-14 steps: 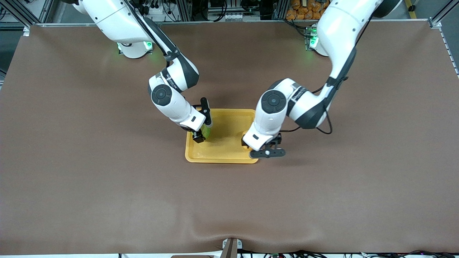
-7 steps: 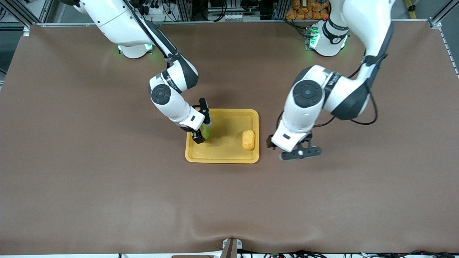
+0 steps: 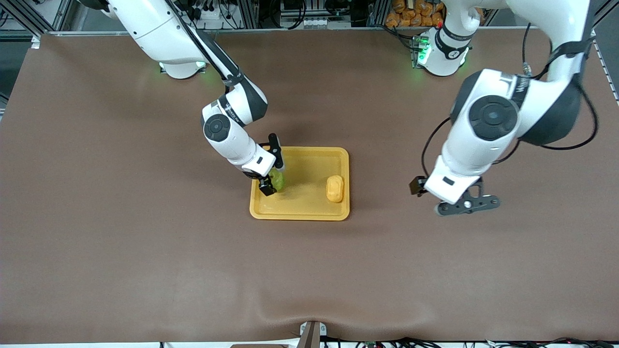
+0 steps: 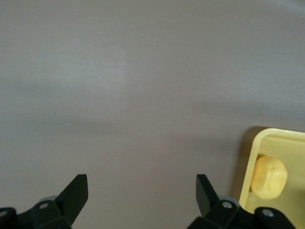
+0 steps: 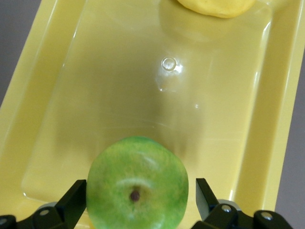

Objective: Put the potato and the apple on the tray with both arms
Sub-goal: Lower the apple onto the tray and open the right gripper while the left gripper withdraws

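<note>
Since half a second ago the left arm has swung away from the tray toward its own end of the table. The right gripper is low over the tray's right-arm end, fingers spread just wider than the apple between them; whether they touch it is unclear. The potato lies at the tray's other end. The left gripper hangs spread wide and empty over bare table.

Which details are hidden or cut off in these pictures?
- Front view: the right gripper covers most of the apple.
- Right wrist view: the potato is cut by the picture edge.
- Left wrist view: the tray is mostly out of frame.
</note>
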